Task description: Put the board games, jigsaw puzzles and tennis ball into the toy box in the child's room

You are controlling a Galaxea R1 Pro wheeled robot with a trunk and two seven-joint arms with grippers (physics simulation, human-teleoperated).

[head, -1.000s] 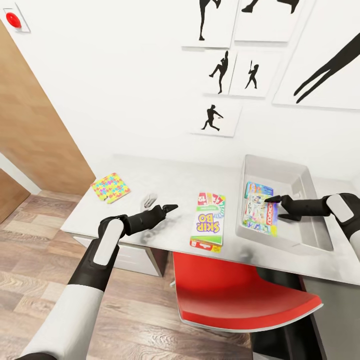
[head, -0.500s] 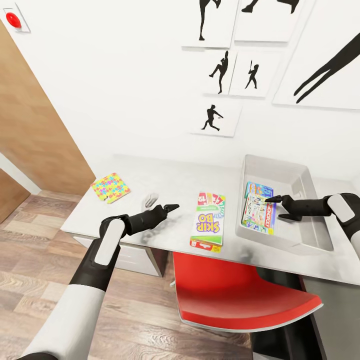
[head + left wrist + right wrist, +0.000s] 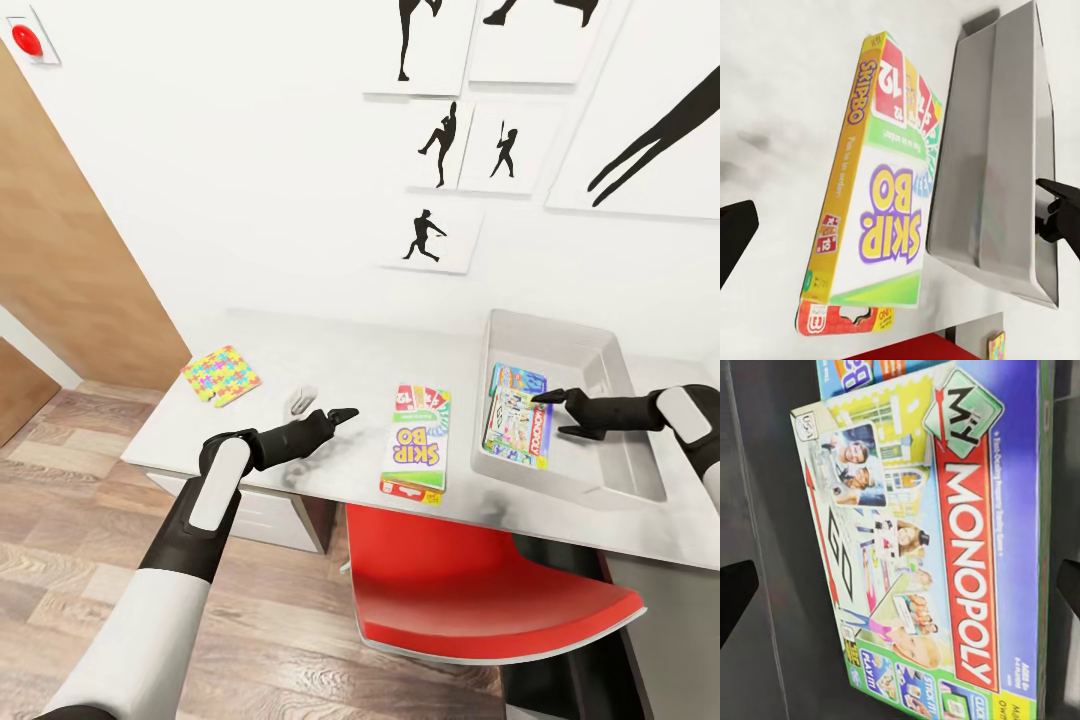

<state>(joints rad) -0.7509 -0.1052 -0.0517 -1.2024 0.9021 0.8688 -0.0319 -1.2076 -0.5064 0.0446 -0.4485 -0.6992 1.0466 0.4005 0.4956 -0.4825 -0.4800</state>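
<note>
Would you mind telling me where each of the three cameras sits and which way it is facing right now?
Head view: on the robot's head, looking forward and down at the table, both arms showing, left gripper and right gripper.
Left wrist view: near the left gripper, facing the Skip-Bo box and the toy box; a dark fingertip shows.
Right wrist view: over the toy box, facing the Monopoly box.
Shared: the Skip-Bo box appears in head and left wrist views.

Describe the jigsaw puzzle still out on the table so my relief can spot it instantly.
Start at the grey table under the silhouette pictures and go to its left end, far from the toy box. The jigsaw puzzle lies flat there: a small square covered in multicoloured interlocking pieces, unlike the long Skip-Bo box.
</note>
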